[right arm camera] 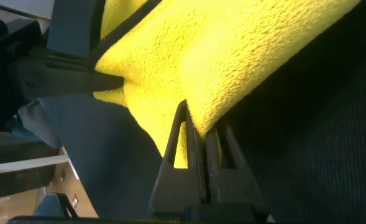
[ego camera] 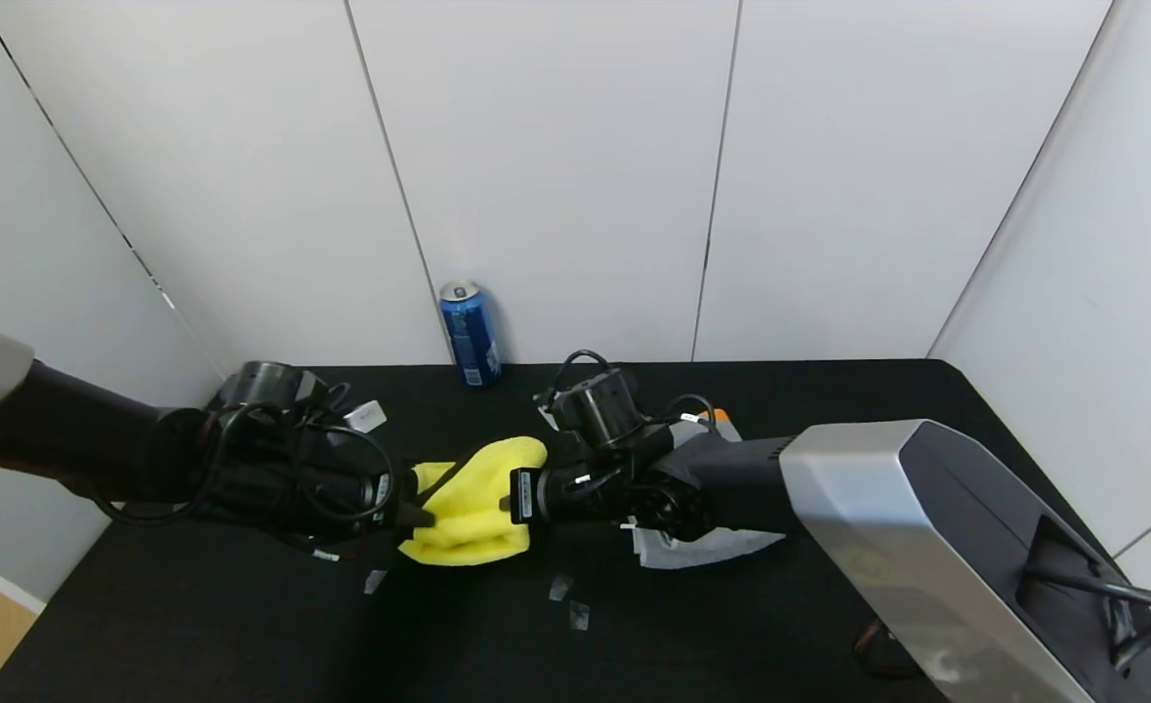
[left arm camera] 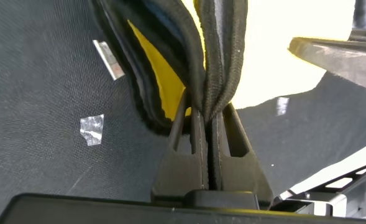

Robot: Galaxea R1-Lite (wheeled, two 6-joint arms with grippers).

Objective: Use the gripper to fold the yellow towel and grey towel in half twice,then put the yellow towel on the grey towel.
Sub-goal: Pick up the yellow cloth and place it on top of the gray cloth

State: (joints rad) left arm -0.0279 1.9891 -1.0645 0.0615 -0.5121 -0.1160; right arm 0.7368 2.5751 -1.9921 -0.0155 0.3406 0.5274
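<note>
Head view: yellow towel [ego camera: 472, 498] stretched left-right, pinched between left claw [ego camera: 409, 510] and right claw [ego camera: 509, 500].

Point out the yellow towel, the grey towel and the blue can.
yellow towel [ego camera: 472, 503], head view, middle of the bunched cloth between the grippers.
grey towel [ego camera: 697, 549], head view, pale edge showing under the right arm.
blue can [ego camera: 470, 337], head view, side wall.

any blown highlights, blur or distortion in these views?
Head view: even light, panel seams bow outward toward the edges, yellow towel sharp. Left wrist view: towel washed out to near white beyond the left gripper. Right wrist view: pile crisp by the right gripper, background soft.
</note>
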